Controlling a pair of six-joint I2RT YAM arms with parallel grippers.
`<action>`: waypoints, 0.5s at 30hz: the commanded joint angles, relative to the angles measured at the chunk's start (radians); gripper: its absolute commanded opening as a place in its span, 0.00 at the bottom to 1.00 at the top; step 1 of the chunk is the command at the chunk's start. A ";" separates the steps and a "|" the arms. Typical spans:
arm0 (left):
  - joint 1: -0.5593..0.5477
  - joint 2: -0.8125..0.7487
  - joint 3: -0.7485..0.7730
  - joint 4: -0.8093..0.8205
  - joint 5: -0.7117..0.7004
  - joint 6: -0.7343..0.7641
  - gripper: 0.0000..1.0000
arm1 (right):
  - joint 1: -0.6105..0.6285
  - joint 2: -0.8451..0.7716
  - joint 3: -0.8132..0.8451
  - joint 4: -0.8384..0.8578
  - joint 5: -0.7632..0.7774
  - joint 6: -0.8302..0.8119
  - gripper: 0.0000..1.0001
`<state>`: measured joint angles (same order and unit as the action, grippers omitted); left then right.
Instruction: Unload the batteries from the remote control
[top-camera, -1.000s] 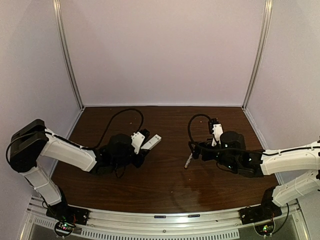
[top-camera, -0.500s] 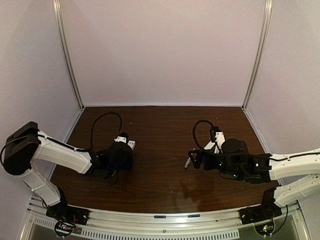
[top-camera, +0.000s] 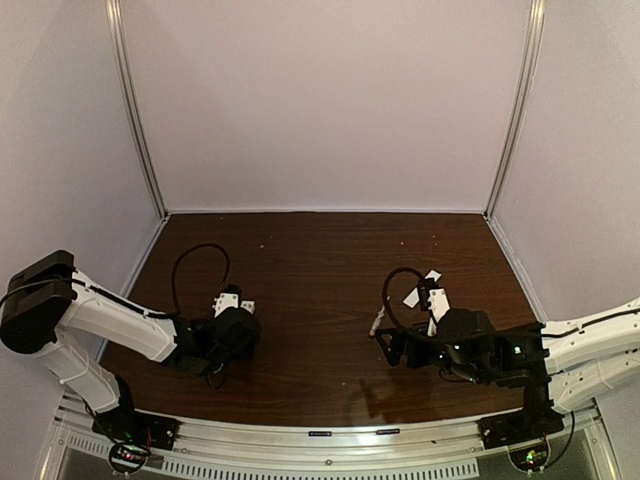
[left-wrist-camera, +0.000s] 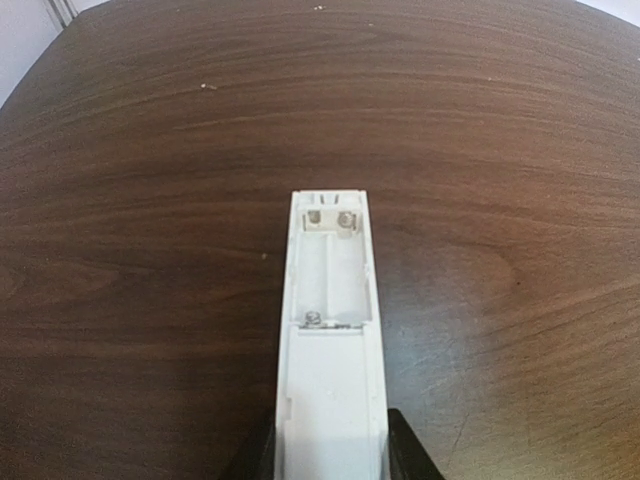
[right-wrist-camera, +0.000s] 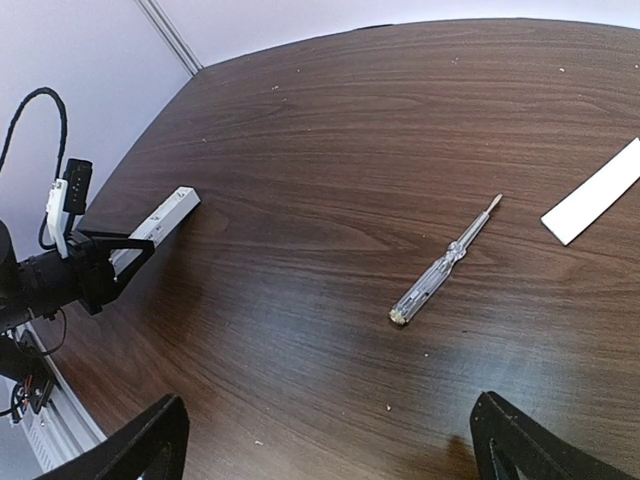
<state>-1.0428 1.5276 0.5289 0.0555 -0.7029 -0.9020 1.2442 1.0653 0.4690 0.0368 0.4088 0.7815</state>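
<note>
Plastic, slim and white, the remote control (left-wrist-camera: 330, 380) sits clamped in the left gripper (left-wrist-camera: 330, 458). The right gripper (right-wrist-camera: 330, 440) gapes wide, empty.

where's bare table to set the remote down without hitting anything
The far half of the table, up to the back wall, is bare. So is the centre strip between the remote control in the left gripper and the screwdriver. It is crowded ahead of the open right gripper, where the screwdriver and the white strip lie.
</note>
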 joint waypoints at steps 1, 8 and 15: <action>-0.034 -0.018 -0.024 -0.025 -0.062 -0.102 0.00 | 0.036 -0.009 -0.019 -0.040 0.071 0.038 1.00; -0.069 -0.014 -0.031 -0.092 -0.099 -0.199 0.20 | 0.058 -0.009 -0.024 -0.062 0.092 0.055 1.00; -0.075 -0.011 -0.034 -0.098 -0.101 -0.202 0.53 | 0.061 -0.004 -0.018 -0.071 0.108 0.043 1.00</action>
<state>-1.1114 1.5276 0.5079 -0.0254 -0.7830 -1.0832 1.2964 1.0653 0.4644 -0.0090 0.4755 0.8196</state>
